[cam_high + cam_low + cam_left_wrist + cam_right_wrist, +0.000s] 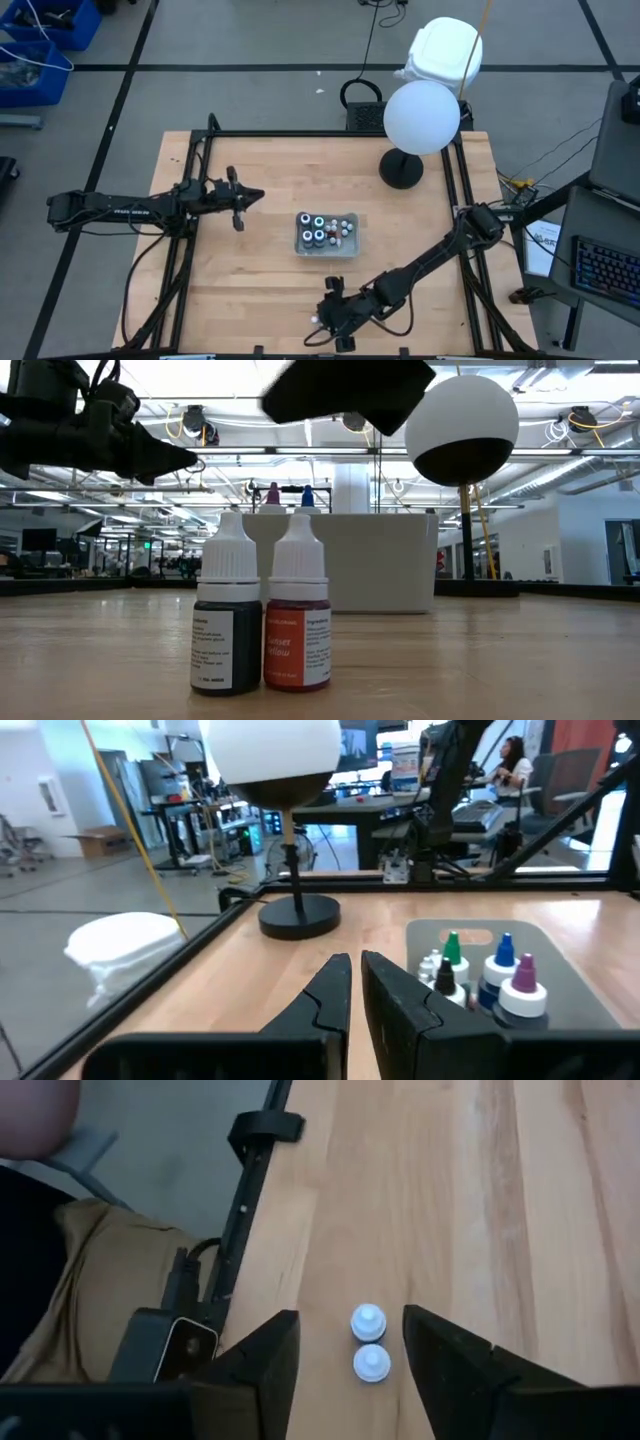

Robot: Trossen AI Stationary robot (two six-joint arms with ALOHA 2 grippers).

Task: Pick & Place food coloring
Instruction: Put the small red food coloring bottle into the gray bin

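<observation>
At the near edge of the worktop, your right end effector hangs directly above two food coloring bottles, its fingers spread apart with both white caps showing between them and nothing gripped. The pair stands upright and touching, dark one beside the orange one, straight below the fingers, while the other bottles sit in the grey tray at mid-worktop, well apart from here. Your left end effector waits left of the tray, fingers nearly pinched together on nothing, much farther from the pair than the right.
</observation>
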